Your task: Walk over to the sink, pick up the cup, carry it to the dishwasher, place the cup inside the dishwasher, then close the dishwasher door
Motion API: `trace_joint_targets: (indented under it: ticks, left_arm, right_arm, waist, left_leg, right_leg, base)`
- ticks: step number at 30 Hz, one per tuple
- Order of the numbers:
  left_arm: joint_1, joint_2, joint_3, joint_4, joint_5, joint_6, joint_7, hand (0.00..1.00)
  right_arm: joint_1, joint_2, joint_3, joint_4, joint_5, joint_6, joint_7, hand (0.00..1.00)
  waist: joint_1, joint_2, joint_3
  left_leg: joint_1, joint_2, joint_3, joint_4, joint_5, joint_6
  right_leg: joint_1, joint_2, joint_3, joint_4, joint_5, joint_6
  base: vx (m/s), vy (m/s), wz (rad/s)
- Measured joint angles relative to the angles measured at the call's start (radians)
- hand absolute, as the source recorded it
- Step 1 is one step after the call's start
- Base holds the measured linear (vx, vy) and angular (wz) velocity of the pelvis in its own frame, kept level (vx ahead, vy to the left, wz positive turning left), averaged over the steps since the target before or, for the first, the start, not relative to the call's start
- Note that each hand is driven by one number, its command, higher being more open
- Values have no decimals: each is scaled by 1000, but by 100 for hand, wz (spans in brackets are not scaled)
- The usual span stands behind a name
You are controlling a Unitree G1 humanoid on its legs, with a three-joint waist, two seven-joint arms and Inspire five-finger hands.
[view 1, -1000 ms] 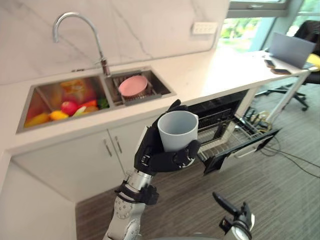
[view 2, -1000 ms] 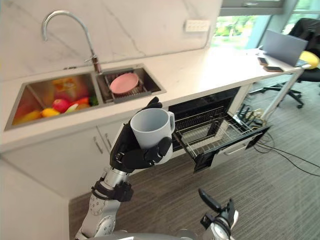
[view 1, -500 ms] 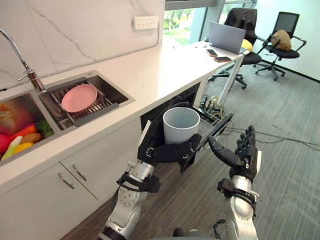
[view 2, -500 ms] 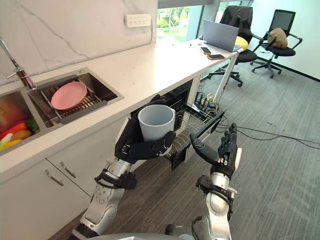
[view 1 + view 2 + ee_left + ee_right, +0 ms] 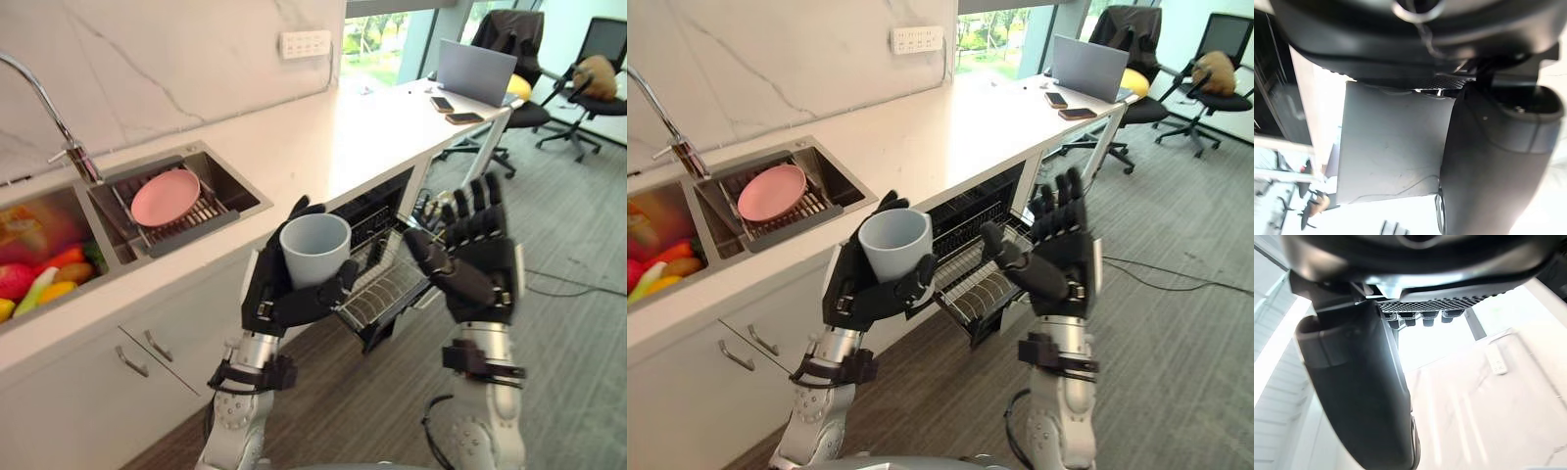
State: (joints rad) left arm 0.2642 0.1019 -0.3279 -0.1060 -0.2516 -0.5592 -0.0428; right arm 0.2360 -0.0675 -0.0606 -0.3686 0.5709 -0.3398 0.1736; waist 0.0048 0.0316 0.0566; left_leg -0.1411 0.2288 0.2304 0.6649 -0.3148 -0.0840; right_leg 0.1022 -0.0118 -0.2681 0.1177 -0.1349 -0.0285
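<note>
A pale grey cup (image 5: 314,248) is held upright in my left hand (image 5: 279,292), whose fingers and thumb curl round it; the left wrist view shows the cup's wall (image 5: 1391,147) against the thumb. My right hand (image 5: 473,258) is raised beside the cup, fingers straight and spread, holding nothing. Behind both hands the dishwasher (image 5: 384,220) stands open under the counter, its wire rack (image 5: 384,284) pulled out behind the upright front panel.
The sink (image 5: 127,211) on the left holds a pink plate (image 5: 165,196) on a rack, with toy fruit (image 5: 39,284) in the other basin. A laptop (image 5: 475,71) and phones lie at the counter's far end. Office chairs (image 5: 588,83) stand beyond.
The view has swung back a little towards the sink. My right hand has risen from low by the floor to cup height. The cup stays in my left hand.
</note>
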Motion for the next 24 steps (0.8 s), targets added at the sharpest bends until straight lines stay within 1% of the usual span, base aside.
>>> trace_joint_targets:
  ticks: [1,2,3,4,5,6,7,8,9,10,12,17,19,24]
  left_arm:
    - [-1,-4,6,-3,18,-4,-1,0]
    - [-2,-5,9,-3,27,-8,-1,0]
    - [-4,0,15,-3,40,-15,-1,0]
    - [-13,4,16,-3,47,-15,0,0]
    - [-43,4,15,-3,71,-15,6,0]
    - [-51,5,14,-3,80,-15,14,0]
    - [-60,8,16,-1,81,-14,36,0]
    - [-65,8,18,1,81,-14,45,0]
    - [-69,9,28,1,79,-15,50,0]
    - [-81,12,44,13,78,-15,58,0]
    - [-82,10,47,22,78,-15,62,0]
    - [-83,7,44,25,126,-12,65,0]
    - [-83,7,41,25,178,-11,82,0]
    - [-84,7,-3,25,221,-4,114,0]
  right_arm:
    - [0,-11,-11,1,11,2,15,100]
    - [1,-16,-11,6,15,9,21,100]
    - [4,-15,-1,16,15,28,23,100]
    - [4,-11,4,20,13,33,21,100]
    - [-4,-10,4,33,8,35,18,100]
    - [-12,-10,2,41,1,39,16,100]
    - [-32,-10,8,65,-17,62,10,100]
    - [-30,-9,17,65,-25,67,2,100]
    - [-30,-6,26,64,-25,67,-2,100]
    - [-28,7,27,62,-24,68,-1,100]
    - [-29,6,21,62,-24,72,-3,100]
    - [-29,7,-1,61,-23,119,-1,100]
    - [-33,6,-2,55,-23,150,2,100]
    - [-47,6,28,36,-24,213,14,100]
  waist:
    - [1,1,-1]
    - [3,-1,-1]
    - [3,-10,-5]
    - [-7,-7,-11]
    - [-13,-12,-12]
    - [-14,-11,-12]
    - [-20,-1,-10]
    - [-20,-9,-16]
    - [-20,-24,-25]
    - [-32,-43,-36]
    - [-32,-39,-40]
    - [-38,-39,-39]
    - [-44,-39,-39]
    - [-42,-39,-39]
  left_leg:
    - [0,-33,24,-210,36,12]
    - [7,-51,25,-269,121,38]
    - [45,-89,34,-359,196,55]
    - [64,-111,33,-403,216,63]
    - [94,-138,30,-476,241,82]
    - [108,-142,29,-498,248,86]
    - [156,-130,25,-551,260,86]
    - [177,-133,20,-572,261,84]
    - [179,-144,18,-578,260,82]
    - [181,-159,-4,-586,256,74]
    - [185,-156,-11,-604,258,67]
    - [191,-160,-9,-631,258,61]
    - [192,-166,-10,-636,258,61]
    - [187,-179,-20,-632,253,71]
  right_leg:
    - [7,-16,-3,0,0,24]
    - [12,-25,0,3,-3,32]
    - [26,-46,12,-1,-3,47]
    - [26,-59,11,0,-2,51]
    - [19,-72,9,11,-2,51]
    - [14,-76,9,30,-2,52]
    - [-23,-78,20,112,-39,57]
    - [-9,-77,28,25,-37,64]
    - [-8,-83,28,-33,0,65]
    - [-6,-104,19,-54,49,96]
    - [3,-99,11,-70,49,95]
    - [2,-97,3,-85,54,104]
    - [4,-103,-7,-91,63,119]
    - [6,-116,-18,-96,86,145]
  base:
    - [232,89,-15]
    - [282,121,-16]
    - [252,106,-5]
    - [356,150,18]
    - [258,114,29]
    - [268,122,25]
    - [156,65,11]
    - [148,33,11]
    - [136,-43,33]
    - [178,-76,37]
    - [173,-57,21]
    - [92,4,-1]
    - [40,53,4]
    - [-9,61,5]
